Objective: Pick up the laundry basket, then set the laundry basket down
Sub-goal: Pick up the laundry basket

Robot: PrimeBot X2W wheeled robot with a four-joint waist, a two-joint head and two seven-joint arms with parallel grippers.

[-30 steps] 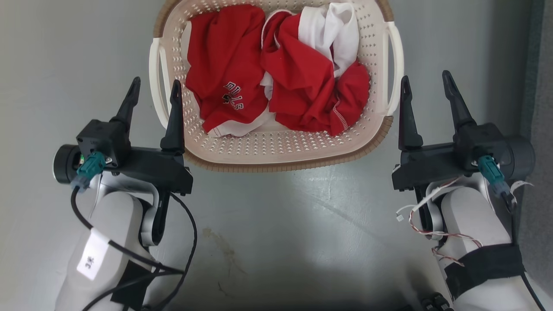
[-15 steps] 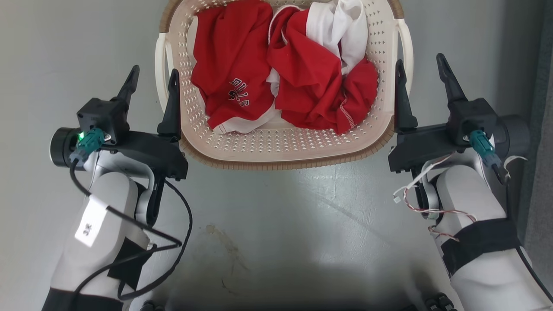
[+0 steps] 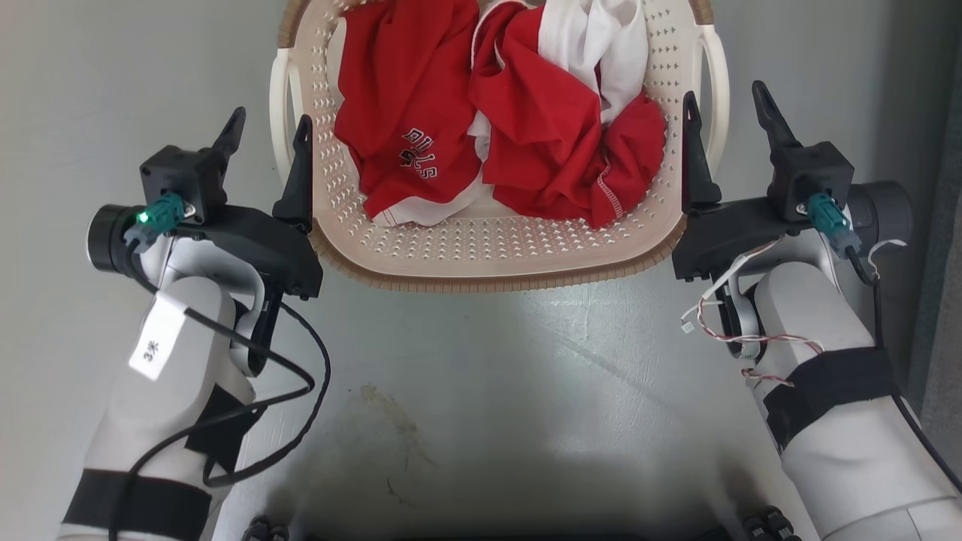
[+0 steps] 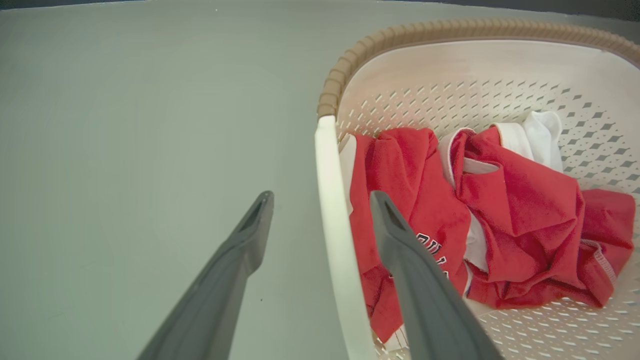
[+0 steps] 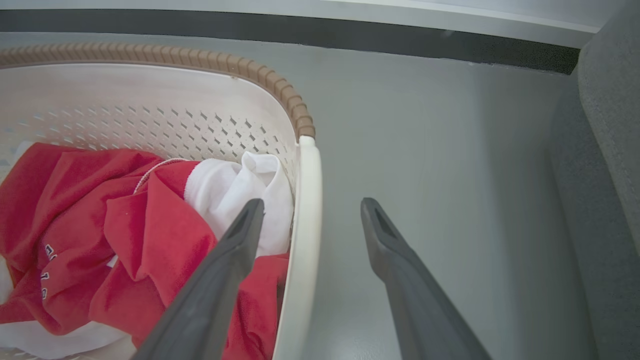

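Laundry basket (image 3: 488,240) sat square between your two arms, so start at the tips! Your left fingers (image 3: 301,173) were spread wide, clamped on nothing, straddling the white left loop handle (image 3: 279,120). In the left wrist view one finger ran along the inside of the basket, over the clothes, the other hung outside over bare floor (image 3: 488,376), and the handle bar ran between them. Whether either finger touched the plastic, you couldn't tell. Your right fingers (image 3: 693,158) mirrored that: parted, gripping nothing, with the right loop handle (image 3: 718,98) between them, the inner finger over the clothes and the outer one over the floor. Inside the basket lay crumpled red clothing (image 3: 406,90), one piece with lettering on it, and a white garment (image 3: 594,37) bunched toward your right. The brown rim band (image 3: 488,282) curved along the near edge, and the basket's far end ran off the top of the head view. Grey floor lay all around it.
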